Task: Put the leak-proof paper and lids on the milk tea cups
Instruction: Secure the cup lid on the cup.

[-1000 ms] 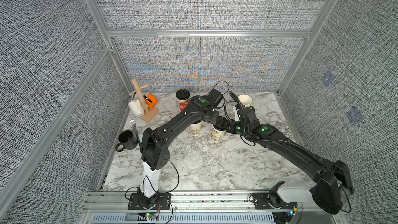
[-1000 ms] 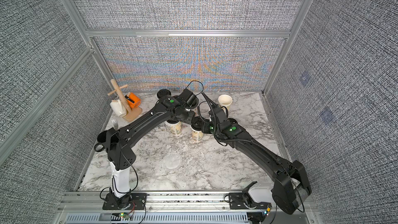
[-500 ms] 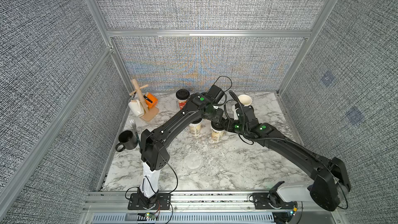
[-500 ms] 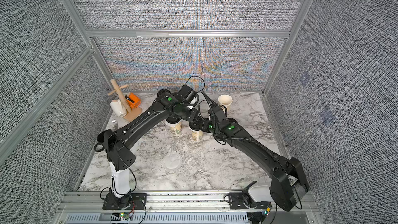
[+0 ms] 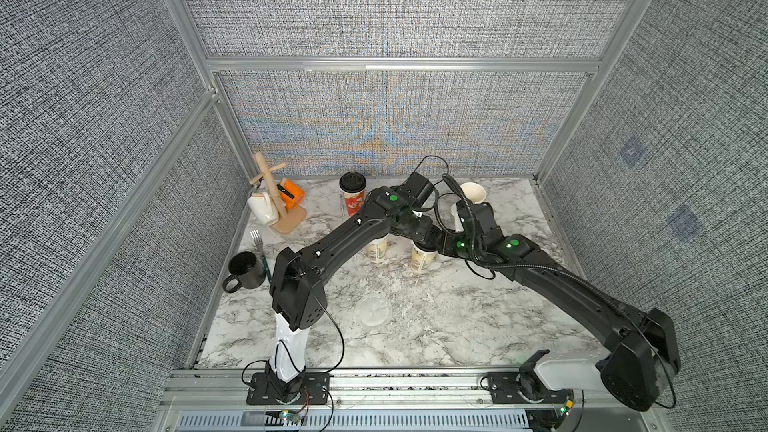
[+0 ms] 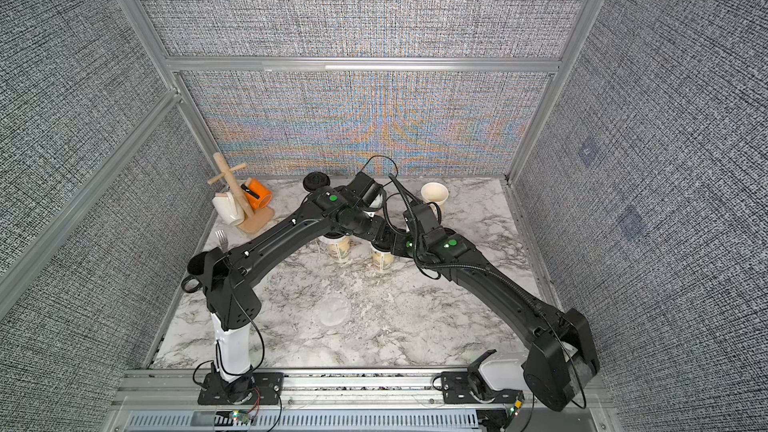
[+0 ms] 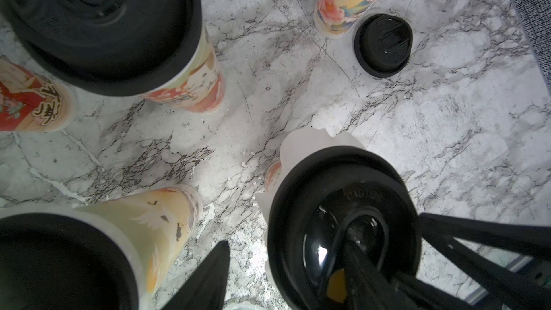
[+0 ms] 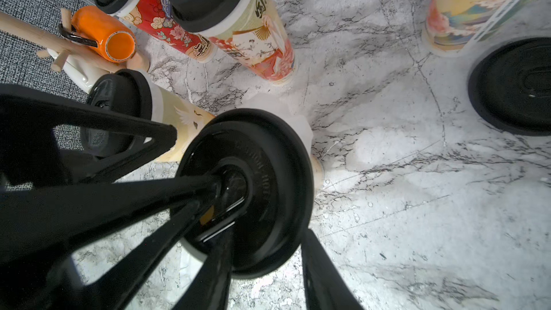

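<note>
R end effector (image 8: 268, 234) over lidded cup (image 8: 277, 159) w/ film (image 8: 298, 123)

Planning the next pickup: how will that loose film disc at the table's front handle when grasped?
Probably floppy and very light: the film disc looks thin, tabletop showing through. Lying flat, it may be hard to pinch.

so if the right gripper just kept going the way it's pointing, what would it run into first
The right gripper points down at the black lid on a milk tea cup, with leak-proof paper sticking out beneath, so it would meet that lid first. The gap between them is unclear.
</note>
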Motion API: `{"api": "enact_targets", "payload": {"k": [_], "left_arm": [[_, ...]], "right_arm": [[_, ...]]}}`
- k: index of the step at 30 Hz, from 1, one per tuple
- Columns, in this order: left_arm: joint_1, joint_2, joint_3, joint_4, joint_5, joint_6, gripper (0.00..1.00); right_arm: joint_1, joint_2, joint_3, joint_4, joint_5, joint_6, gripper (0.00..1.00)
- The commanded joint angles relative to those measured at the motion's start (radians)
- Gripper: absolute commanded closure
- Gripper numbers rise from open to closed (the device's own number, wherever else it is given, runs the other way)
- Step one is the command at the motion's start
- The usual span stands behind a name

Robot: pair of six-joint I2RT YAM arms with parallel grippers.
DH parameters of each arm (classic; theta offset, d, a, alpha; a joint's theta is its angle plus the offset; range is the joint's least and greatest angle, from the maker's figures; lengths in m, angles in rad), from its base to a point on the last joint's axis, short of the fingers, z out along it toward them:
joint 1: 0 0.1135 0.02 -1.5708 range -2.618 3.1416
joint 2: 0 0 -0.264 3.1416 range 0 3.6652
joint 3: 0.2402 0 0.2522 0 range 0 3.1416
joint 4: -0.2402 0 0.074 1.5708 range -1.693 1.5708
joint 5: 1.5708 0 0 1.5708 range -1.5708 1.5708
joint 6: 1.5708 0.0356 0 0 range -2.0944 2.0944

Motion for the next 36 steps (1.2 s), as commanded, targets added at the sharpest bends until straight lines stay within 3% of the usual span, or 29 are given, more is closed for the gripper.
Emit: {"api": "enact_targets", "payload": {"k": [1,10,17,36], "left_arm": [[0.001,0.035,0.004,-0.035,-0.024,0.008,0.38],[0.0,0.039,-0.015,-0.049,-0.035,0.022,0.39],[0.0,0.015,-0.059,-0.042,-0.035,0.018,0.4],[0.0,0.01,-0.094,-0.023,-0.027,0.019,0.4]], "right_arm": [[-0.005,-0.004,0.012,-0.056,-0.006,-0.016,0.61],[-0.107,-0.046,0.057,-0.04,-0.047,-0.127,0.61],[-0.145,0.047,0.117,-0.041,-0.105,-0.22,0.61],[-0.158,0.142,0.099,0.011,-0.169,-0.217,0.63]]}}
